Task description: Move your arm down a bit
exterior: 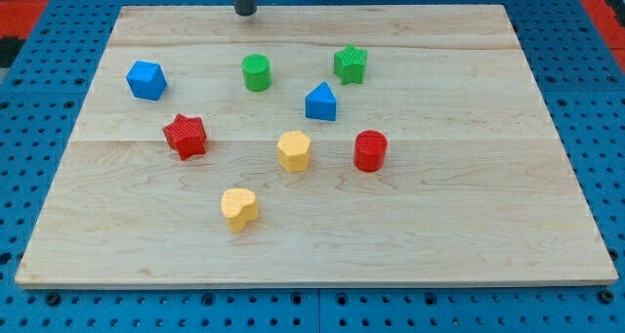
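My tip (244, 13) is at the view's top edge of the wooden board (469, 226), touching no block. The nearest block is the green cylinder (256, 72), below the tip. A green star (351, 64) lies to its right. A blue cube (146, 80) lies at the left. A blue triangular block (320, 103) sits near the middle. A red star (186, 136), a yellow hexagon (294, 150) and a red cylinder (370, 150) form a loose row. A yellow heart (238, 208) lies lowest.
The board rests on a blue perforated table (39, 99) that shows on all sides. A red patch (601, 1) shows at the view's top right corner.
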Robot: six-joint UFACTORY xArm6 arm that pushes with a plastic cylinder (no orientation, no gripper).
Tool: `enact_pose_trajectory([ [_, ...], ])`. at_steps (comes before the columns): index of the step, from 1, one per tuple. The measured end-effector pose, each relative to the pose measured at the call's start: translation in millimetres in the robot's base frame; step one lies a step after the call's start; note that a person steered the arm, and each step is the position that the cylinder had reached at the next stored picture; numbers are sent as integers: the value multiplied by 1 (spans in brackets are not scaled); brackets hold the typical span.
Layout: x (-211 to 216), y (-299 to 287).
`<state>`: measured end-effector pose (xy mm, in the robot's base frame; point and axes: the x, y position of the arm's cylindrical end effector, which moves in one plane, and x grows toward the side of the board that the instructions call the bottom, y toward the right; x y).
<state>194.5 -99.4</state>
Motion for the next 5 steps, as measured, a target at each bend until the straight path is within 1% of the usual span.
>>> enact_pose_trajectory([
  [1, 0, -20],
  [3, 3, -24],
  [4, 19, -19],
  [5, 20, -19],
])
